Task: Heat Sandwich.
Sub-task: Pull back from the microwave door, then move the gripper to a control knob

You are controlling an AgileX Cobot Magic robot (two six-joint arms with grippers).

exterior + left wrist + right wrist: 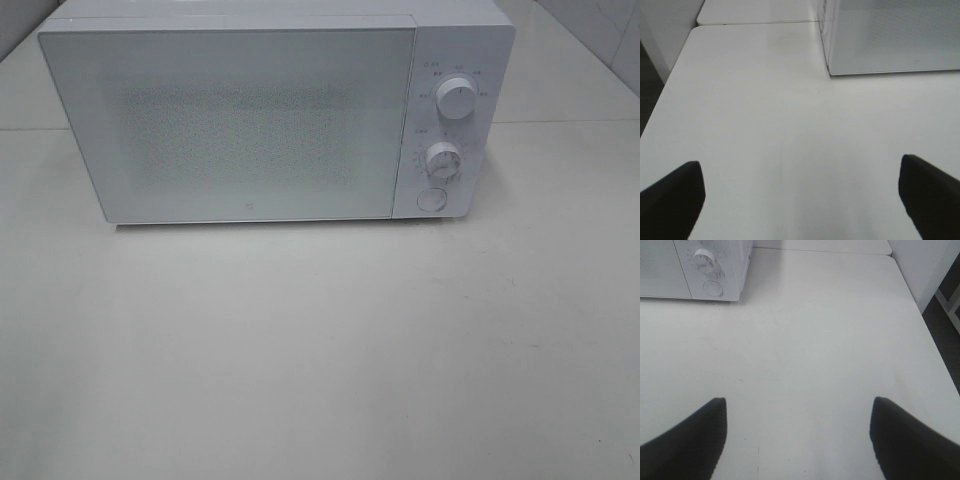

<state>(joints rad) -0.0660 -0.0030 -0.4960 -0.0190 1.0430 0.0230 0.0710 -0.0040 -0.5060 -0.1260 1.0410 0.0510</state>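
The sandwich shows in no view, so its look, its long axis, the way it points and where it lies cannot be told. The left pincer (800, 162) stands open, its dark fingers (672, 200) spread wide above the table (320, 350) and gripping nothing. The right pincer (799, 401) is open too, a little less wide, and grips nothing either. Ahead of both pincers, well apart from them, a white microwave (250, 120) sits on the table with its frosted door shut; what is behind the door cannot be seen. Its door corner lies ahead of the left pincer and inward, toward the other arm's side. Its control panel lies ahead of the right pincer, also inward, with an upper knob (457, 100), a lower knob (442, 158) under it and a round button (431, 199) lowest.
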